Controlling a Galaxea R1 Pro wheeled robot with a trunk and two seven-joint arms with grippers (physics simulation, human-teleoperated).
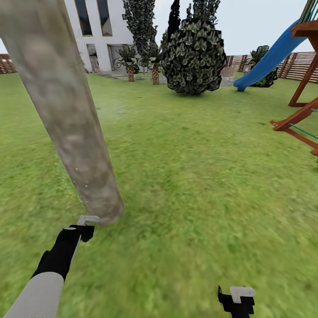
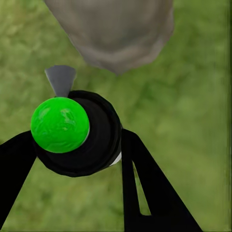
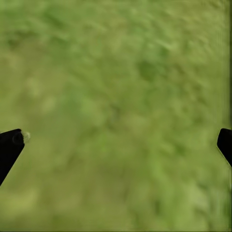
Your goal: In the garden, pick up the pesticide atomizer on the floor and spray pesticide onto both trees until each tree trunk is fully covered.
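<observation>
Atomizer [image 2: 77, 135] is clamped at its rigid round black body by left gripper [image 2: 77, 145]; light, slick plastic judged. Right gripper [image 3: 116, 140] fingers wide apart, nothing held.

The right gripper [image 3: 118, 145] hung over blurred green grass [image 3: 121, 82], its two black fingertips [image 3: 9, 147] spread wide apart with nothing but lawn between them. A small pale speck showed at the edge of one fingertip.
</observation>
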